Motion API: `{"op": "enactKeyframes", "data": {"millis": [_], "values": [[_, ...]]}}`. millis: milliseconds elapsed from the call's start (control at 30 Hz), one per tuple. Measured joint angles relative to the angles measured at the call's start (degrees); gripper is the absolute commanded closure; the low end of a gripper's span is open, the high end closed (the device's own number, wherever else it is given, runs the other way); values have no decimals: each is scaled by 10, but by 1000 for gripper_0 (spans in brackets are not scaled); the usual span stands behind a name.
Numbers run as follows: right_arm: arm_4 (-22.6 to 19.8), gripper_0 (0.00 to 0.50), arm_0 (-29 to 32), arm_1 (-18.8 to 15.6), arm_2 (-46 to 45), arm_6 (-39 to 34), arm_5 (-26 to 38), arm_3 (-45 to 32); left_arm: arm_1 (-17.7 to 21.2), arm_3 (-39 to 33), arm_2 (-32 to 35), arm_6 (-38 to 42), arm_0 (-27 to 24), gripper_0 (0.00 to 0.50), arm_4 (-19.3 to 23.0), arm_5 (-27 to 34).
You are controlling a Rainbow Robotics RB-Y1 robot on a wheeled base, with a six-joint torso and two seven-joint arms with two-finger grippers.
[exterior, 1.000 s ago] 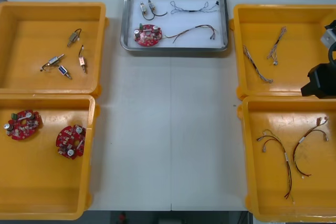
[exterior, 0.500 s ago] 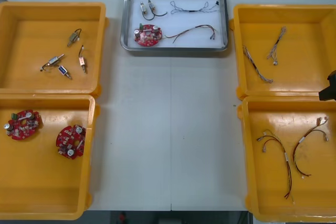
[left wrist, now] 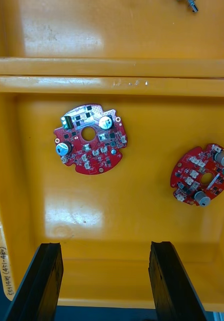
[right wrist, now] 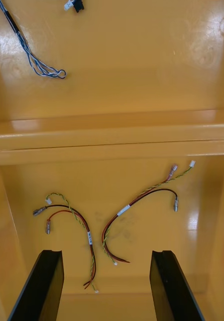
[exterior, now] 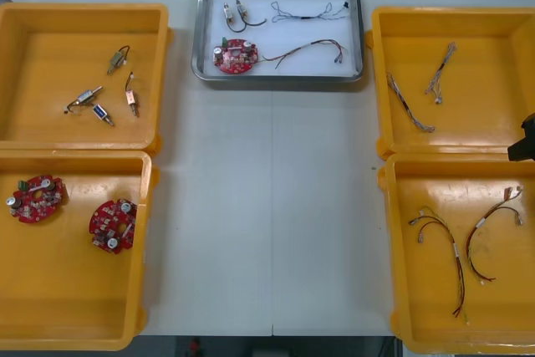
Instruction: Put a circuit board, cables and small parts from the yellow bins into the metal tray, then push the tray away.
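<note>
My right pincer (right wrist: 107, 256) hangs with its fingers apart over the near right yellow plastic bin (right wrist: 137, 175). Thin red-and-yellow cables (right wrist: 123, 210) lie just beyond its tips. My left pincer (left wrist: 106, 246), also apart, hovers short of two round red circuit boards (left wrist: 90, 139). The loaded shiny metal tray (exterior: 279, 79) sits at the far edge of the tabletop (exterior: 267, 206).

An electronics workshop: yellow bins (exterior: 75, 290) of circuit boards (exterior: 113, 225), cables (right wrist: 123, 210).

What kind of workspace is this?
Probably an electronics kitting bench: yellow bins sorting circuit boards, cables and small metal parts, a metal tray holding one set. Left gripper and right gripper hang open over the near bins.
</note>
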Motion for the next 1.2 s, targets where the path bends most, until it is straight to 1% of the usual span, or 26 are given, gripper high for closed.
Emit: {"op": "enactKeyframes", "data": {"millis": [1200], "values": [[0, 0, 1, 0, 0, 0, 0, 0, 0, 0, 0, 0, 0, 0, 0, 0]]}}
